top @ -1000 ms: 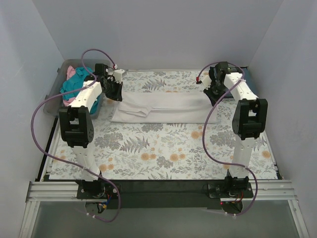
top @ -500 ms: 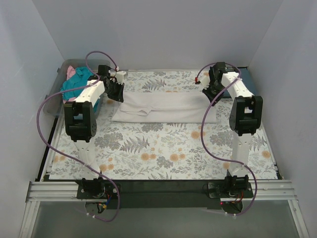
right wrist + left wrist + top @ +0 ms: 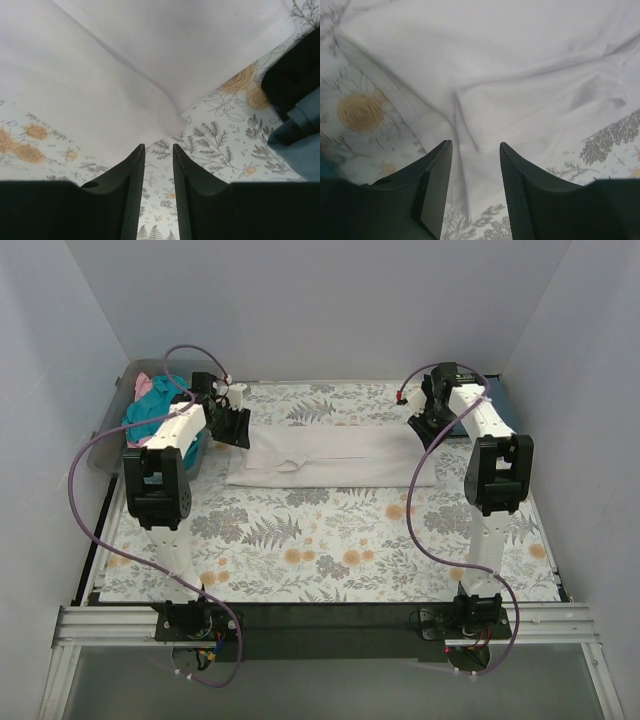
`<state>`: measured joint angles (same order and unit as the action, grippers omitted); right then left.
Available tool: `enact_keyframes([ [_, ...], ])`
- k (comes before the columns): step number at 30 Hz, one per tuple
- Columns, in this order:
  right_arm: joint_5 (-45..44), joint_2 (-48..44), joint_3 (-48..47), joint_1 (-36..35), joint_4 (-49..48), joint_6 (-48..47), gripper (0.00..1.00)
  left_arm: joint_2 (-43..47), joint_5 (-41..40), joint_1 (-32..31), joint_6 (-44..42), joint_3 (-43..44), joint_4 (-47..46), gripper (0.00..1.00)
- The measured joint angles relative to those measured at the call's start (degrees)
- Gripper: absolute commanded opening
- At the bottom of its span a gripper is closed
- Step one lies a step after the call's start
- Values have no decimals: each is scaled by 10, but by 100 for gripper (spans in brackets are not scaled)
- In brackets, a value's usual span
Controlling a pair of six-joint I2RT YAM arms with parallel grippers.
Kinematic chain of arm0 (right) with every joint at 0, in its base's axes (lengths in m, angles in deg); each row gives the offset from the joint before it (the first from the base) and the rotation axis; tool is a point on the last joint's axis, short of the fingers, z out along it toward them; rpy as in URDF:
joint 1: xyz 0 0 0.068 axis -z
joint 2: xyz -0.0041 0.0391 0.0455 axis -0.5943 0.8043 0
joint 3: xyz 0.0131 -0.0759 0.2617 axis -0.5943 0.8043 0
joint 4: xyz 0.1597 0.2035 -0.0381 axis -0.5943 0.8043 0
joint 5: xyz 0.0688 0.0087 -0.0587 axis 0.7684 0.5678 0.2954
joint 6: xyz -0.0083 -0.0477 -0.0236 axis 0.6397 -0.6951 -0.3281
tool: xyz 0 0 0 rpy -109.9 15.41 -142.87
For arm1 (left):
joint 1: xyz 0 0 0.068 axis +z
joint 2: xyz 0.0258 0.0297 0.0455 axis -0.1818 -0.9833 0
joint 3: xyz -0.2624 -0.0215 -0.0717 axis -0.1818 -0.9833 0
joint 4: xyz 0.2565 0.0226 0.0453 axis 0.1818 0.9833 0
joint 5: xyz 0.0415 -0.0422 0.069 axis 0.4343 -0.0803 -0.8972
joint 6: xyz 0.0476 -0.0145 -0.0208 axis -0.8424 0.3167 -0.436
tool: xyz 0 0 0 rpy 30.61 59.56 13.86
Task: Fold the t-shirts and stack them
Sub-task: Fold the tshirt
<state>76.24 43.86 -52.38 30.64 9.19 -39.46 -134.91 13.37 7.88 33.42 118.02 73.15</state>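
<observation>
Near half of the table cover (image 3: 330,540), between the left arm (image 3: 160,475) and the right arm (image 3: 497,470), lies open for passage. The white t-shirt (image 3: 335,455) spans the far middle as a low, flat band. At far left a bin (image 3: 105,445), heaped with a teal shirt (image 3: 150,418) and a pink shirt (image 3: 143,387), stands just beside the left arm. At far right a dark blue shirt (image 3: 300,145) lies near the right gripper (image 3: 158,146). Walls (image 3: 330,310) close three sides. Purple cables (image 3: 425,510) loop out beside each arm
</observation>
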Motion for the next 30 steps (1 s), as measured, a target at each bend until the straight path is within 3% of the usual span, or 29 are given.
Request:
enact_keyframes([
  [10, 34, -64, 109, -21, -8, 50, 29, 87, 4, 28, 14, -169, 10, 39],
  [20, 16, -8, 134, -22, -44, 66, 26, 75, -28, 26, 22, -218, -16, 23],
  [30, -2, -91, 269, -22, -105, 46, 25, 103, -47, 25, 16, -268, -47, 20],
])
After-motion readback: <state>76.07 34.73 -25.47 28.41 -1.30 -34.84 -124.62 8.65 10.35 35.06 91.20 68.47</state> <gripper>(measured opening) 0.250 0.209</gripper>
